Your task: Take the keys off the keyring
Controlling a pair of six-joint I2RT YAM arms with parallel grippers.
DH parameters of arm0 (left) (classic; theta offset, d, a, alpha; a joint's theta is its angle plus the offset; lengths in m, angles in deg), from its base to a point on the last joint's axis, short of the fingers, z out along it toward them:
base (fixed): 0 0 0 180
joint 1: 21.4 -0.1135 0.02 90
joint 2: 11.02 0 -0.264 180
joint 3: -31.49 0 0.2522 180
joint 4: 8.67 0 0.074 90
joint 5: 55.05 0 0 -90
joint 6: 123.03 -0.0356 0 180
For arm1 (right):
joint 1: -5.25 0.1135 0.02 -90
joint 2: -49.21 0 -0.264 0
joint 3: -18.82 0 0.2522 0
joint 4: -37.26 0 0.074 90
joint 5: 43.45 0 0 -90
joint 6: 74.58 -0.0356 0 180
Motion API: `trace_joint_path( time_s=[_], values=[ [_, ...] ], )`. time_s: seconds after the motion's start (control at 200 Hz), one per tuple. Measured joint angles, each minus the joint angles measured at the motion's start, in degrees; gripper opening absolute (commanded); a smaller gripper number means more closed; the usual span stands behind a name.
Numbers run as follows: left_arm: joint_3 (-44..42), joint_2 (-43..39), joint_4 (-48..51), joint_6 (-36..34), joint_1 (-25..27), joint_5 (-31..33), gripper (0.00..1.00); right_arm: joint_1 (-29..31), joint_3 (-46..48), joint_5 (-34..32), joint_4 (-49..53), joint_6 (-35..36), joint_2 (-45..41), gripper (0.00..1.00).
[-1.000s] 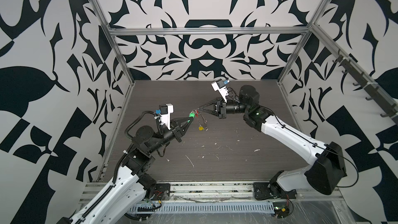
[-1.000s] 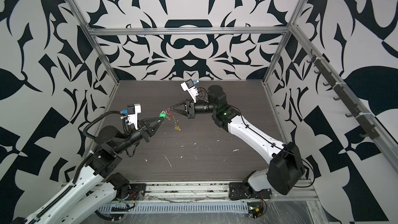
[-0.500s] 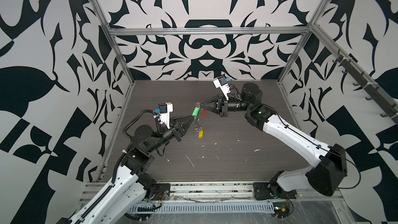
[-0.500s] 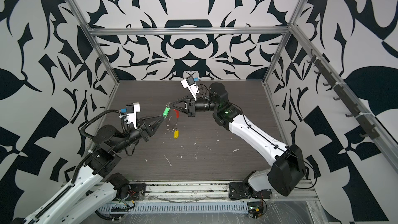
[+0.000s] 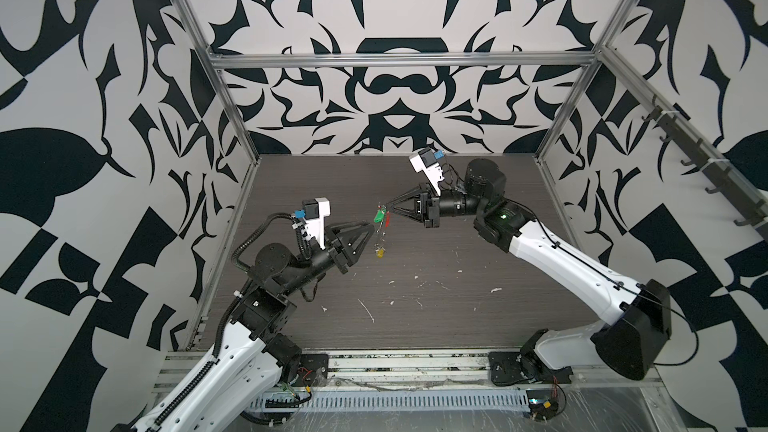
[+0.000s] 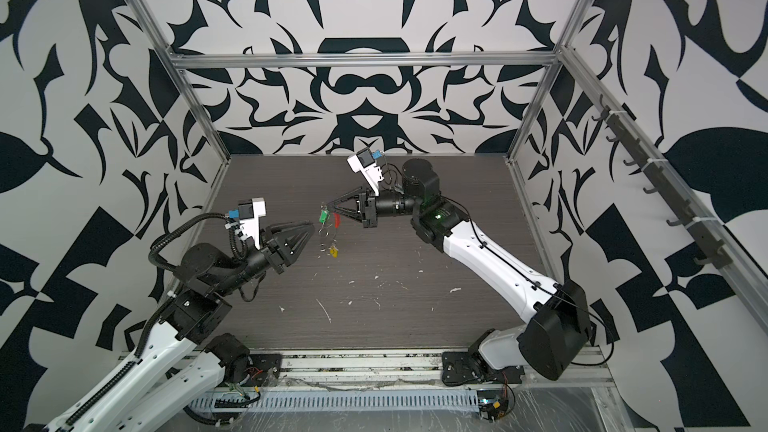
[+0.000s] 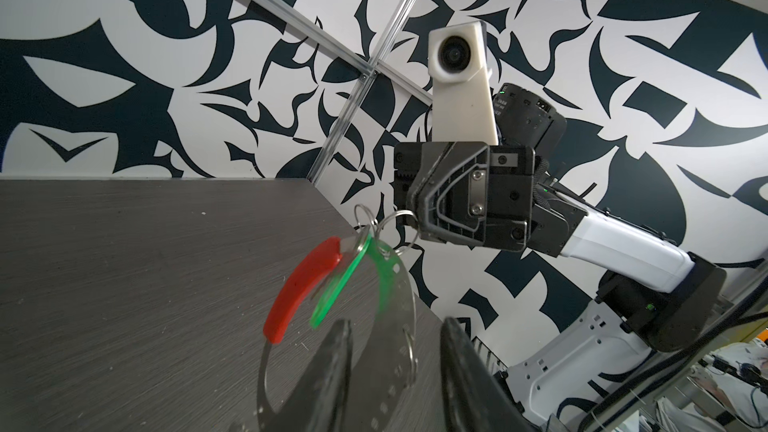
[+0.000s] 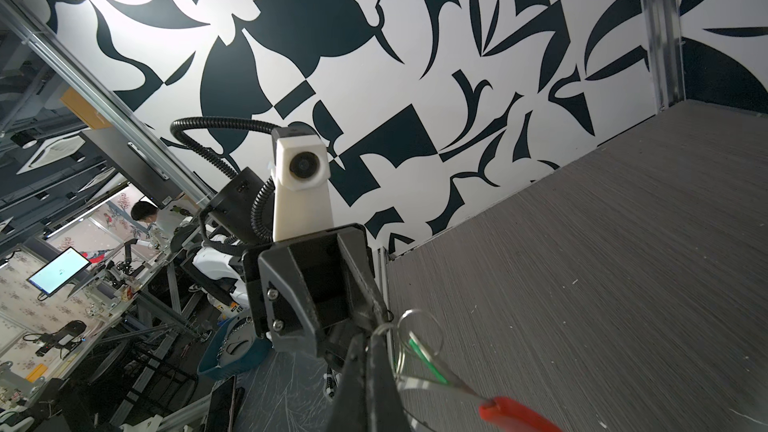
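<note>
Left wrist view: left jaws parted, empty, the green key (image 7: 332,292) just ahead. Right wrist view: right jaws clamped on the keyring (image 8: 515,413). In both top views it hangs over the tabletop (image 5: 457,317), yellow key (image 5: 379,252) at its six o'clock; if it swings, the left jaws could miss

— Room to slip between those two?
— Barely. The keyring (image 5: 387,220) dangles from the right gripper (image 5: 386,204), just beside the left gripper (image 5: 369,227). Nearer us the table (image 5: 457,326) is bare save white flecks (image 5: 368,311).
</note>
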Motion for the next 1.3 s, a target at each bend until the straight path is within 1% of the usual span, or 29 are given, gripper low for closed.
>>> trace_joint_path(
  time_s=[0.305,0.39,0.585,0.835,1.3],
  values=[
    [0.02,0.15,-0.26,-2.62,0.00,0.17,0.55,0.13,-0.22,1.51,1.64,1.22,-1.07,0.00],
    [0.35,1.03,-0.90,-3.43,0.00,-0.04,0.56,0.24,-0.22,1.79,1.73,1.29,-1.07,0.00],
    [1.79,4.09,-2.97,-5.01,0.00,-1.42,0.55,0.57,-0.33,2.14,1.84,1.44,-1.07,0.00],
    [2.56,7.39,-6.45,-5.62,0.00,-4.13,0.48,0.74,-1.07,2.47,1.86,1.77,-1.07,0.00],
    [2.56,7.52,-6.84,-6.08,0.00,-4.59,0.48,1.11,-1.29,2.47,1.88,2.05,-1.07,0.00]
  ],
)
